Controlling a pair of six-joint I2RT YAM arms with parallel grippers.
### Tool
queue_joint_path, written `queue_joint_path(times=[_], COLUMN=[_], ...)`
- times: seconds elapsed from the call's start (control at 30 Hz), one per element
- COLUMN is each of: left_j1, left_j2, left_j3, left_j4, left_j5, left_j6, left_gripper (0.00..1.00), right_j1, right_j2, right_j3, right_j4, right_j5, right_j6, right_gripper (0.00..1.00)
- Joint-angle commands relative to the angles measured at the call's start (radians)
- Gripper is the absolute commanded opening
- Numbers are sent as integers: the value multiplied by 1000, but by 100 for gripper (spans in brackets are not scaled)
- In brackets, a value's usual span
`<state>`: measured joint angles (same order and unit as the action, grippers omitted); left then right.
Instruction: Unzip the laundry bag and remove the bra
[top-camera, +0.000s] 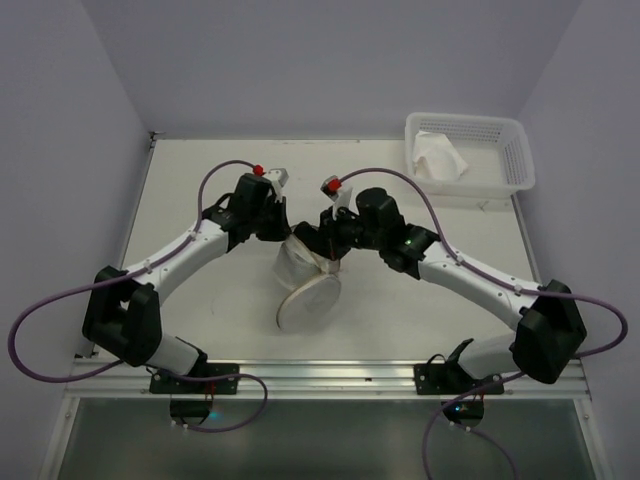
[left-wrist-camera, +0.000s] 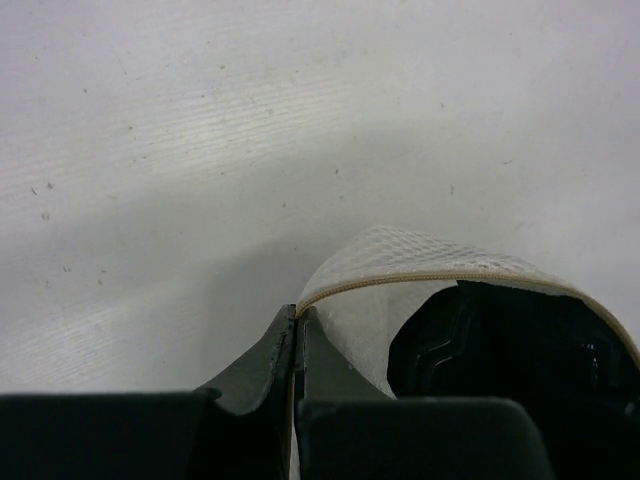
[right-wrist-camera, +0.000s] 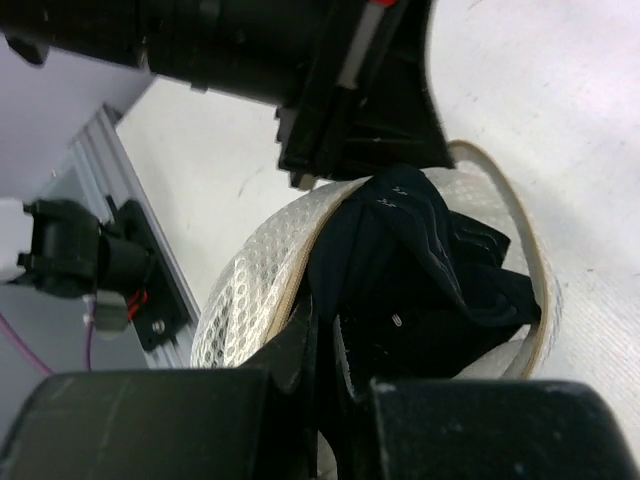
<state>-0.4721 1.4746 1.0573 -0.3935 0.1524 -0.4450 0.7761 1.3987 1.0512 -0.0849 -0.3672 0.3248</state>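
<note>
Indoors, lilac walls (top-camera: 60, 120) flank table (top-camera: 200, 170) bearing laundry bag (top-camera: 305, 290)

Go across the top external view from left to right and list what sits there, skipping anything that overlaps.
First the left arm's black joint block → laundry bag → white slotted basket.

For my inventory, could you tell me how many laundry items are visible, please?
2: a dark bra inside the laundry bag, and a white cloth in the basket at the far right. Others may be hidden.
</note>
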Motion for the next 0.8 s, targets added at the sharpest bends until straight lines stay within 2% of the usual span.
queue_joint_path(times=[0.0,0.1,0.33,0.47,0.6,0.77], left_j1=[9,10,7,6,-8,-132], left_j2=[-37,-69,-125,-131,-93,-85], left_j3=[3,-45,-151,-143,-108,-39], left_j4=[15,39,177,248,291,298], left_j5=[27,59,200,234,274,191], left_j6=[6,-12,-67,-80,-116,-93], left_gripper=[0,0,0,0,0,0], right_j1=[-64,-144,-164,-164,-164,-164], right_j2=[-96,-173,-239,-219,-155,-64], right_j3=[-49,-121,-163,-158,-86,-34], right_j4=[140,224,250,287,312,327], right_j5=[72,60,252,226,182,191], right_j6=[95,184,246,289,341,399], right_gripper=[0,0,0,0,0,0])
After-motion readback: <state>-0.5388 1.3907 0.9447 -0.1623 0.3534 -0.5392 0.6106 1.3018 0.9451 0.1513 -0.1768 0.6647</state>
